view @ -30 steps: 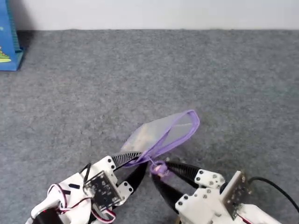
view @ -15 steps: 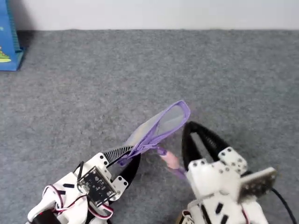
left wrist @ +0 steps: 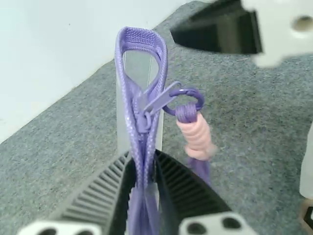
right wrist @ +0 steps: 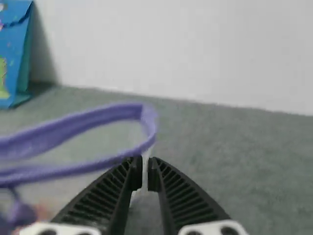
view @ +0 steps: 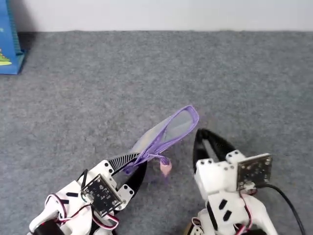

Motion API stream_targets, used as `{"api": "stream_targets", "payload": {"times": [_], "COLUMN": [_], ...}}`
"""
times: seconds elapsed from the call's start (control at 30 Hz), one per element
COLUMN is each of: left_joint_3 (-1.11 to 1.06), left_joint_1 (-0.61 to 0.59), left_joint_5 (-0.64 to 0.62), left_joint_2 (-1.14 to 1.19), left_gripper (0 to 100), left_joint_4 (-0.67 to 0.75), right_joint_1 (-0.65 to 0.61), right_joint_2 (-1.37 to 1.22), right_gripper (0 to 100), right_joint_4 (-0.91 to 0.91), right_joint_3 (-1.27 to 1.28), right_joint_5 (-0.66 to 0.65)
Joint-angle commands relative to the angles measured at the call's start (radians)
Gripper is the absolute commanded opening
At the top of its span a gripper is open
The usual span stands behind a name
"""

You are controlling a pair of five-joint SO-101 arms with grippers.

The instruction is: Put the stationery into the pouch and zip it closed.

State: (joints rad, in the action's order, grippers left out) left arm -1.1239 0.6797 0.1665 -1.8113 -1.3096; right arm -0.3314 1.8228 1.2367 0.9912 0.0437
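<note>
The pouch (view: 168,132) is held lifted off the table (view: 88,88). One end is clamped between the fingers of the left gripper (view: 131,165) and the other end points toward the far right corner. The right gripper (view: 199,133) is positioned just beside that free end, its fingers brought together with nothing visibly held between them. The slider (left wrist: 145,115) sits close to the left gripper. The zip is joined only between the clamp and the slider, and beyond it the two purple tapes are parted into an open loop. The pink charm (view: 165,168) hangs loose from the slider ring. The step in hand is judged to be the zipping, with most of the travel not yet done. The charm or pull tab should be gripped close to the slider and drawn along the line of the tapes, away from the left gripper, with the clamped end held taut. A sideways pull is likely to jam the slider or twist the pouch. The contents of the pouch cannot be made out through its clear side. A blue box (view: 9,44) stands at the far left corner.
</note>
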Motion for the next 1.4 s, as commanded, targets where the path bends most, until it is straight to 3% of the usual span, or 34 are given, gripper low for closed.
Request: {"api": "stream_targets", "payload": {"times": [0.0, 0.27, 0.53, 0.67, 0.83, 1.27, 1.37], "left_joint_3": [0.016, 0.016, 0.016, 0.016, 0.016, 0.015, 0.015], "left_joint_1": [-0.017, -0.017, -0.017, -0.017, -0.017, -0.017, -0.017], "left_joint_5": [-0.003, -0.003, -0.003, -0.003, -0.003, -0.003, -0.005], "left_joint_2": [-0.008, -0.008, -0.008, -0.008, -0.008, -0.008, -0.008], "left_gripper": [1, 1, 1, 1, 1, 1, 1], "left_joint_4": [-0.015, -0.012, -0.011, -0.009, -0.009, -0.009, -0.009], "right_joint_1": [-0.108, -0.398, -0.516, -0.524, -0.524, -0.610, -0.598], "right_joint_2": [-0.008, -0.016, -0.016, -0.019, -0.019, -0.019, -0.019], "right_gripper": [10.8, 12.3, 12.4, 13.2, 24.0, 21.5, 17.1], "right_joint_4": [0.156, 0.317, 0.272, 0.229, 0.189, 0.031, 0.004], "right_joint_3": [-0.103, -0.169, -0.149, -0.147, -0.066, 0.000, 0.040], "right_joint_5": [0.009, 0.130, 0.143, 0.138, 0.137, 0.137, 0.135]}}
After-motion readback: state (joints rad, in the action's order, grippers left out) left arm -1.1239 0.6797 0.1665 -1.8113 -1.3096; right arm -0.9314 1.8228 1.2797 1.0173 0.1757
